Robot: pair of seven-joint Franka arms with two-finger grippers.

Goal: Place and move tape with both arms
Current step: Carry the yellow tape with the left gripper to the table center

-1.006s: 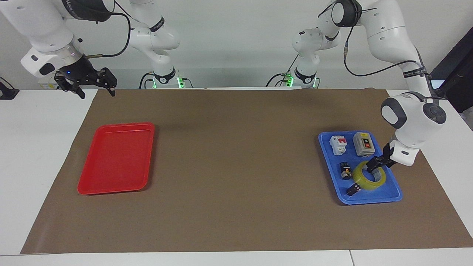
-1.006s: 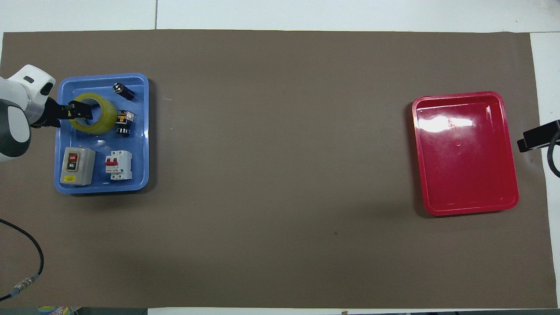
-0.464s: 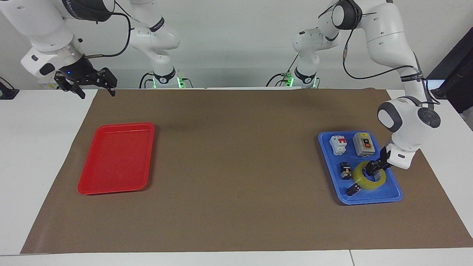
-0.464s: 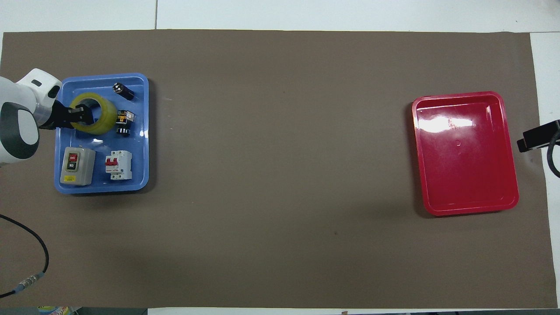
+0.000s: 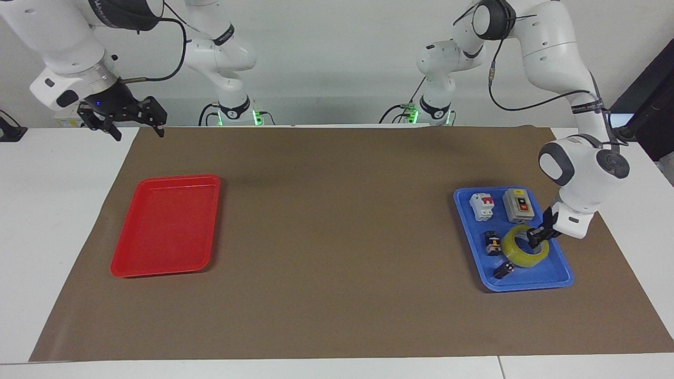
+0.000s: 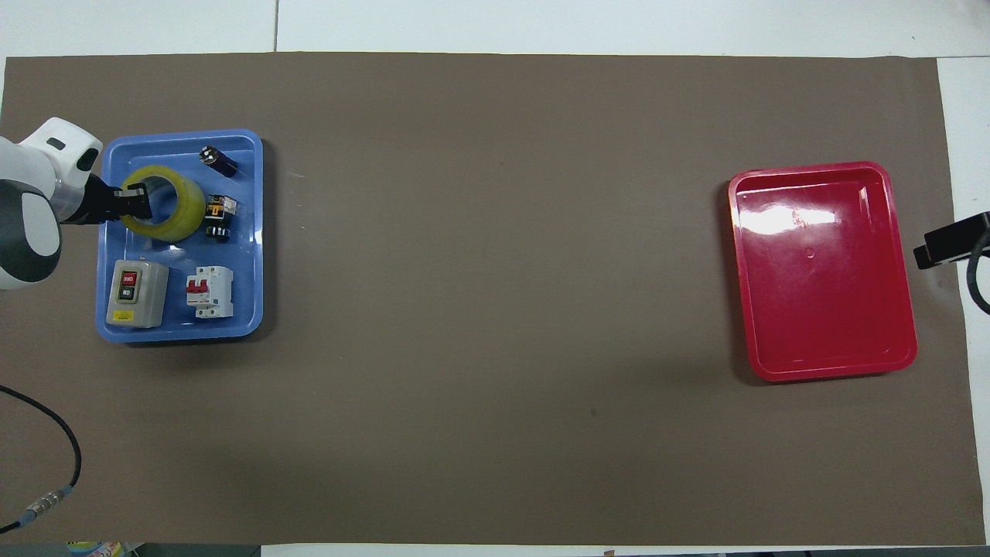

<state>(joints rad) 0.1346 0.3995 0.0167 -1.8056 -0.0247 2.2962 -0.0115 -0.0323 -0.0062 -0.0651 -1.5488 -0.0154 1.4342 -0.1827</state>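
Observation:
The yellow tape (image 5: 518, 253) is in the blue tray (image 5: 553, 276) at the left arm's end of the table. My left gripper (image 5: 537, 238) is shut on the roll's rim, with one finger inside the core. In the overhead view the left gripper (image 6: 133, 199) grips the tape (image 6: 176, 213) on its side toward the table's end. My right gripper (image 5: 138, 130) is open and empty and waits in the air over the middle of the mat's edge at the right arm's end; only its tip (image 6: 947, 246) shows in the overhead view.
The blue tray also holds a grey switch box (image 5: 519, 206), a white circuit breaker (image 5: 483, 206) and two small black parts (image 5: 492, 244). A red tray (image 5: 167, 225) lies empty at the right arm's end. A brown mat (image 5: 337, 237) covers the table.
My left gripper has closed on the tape's rim. The right arm has not moved.

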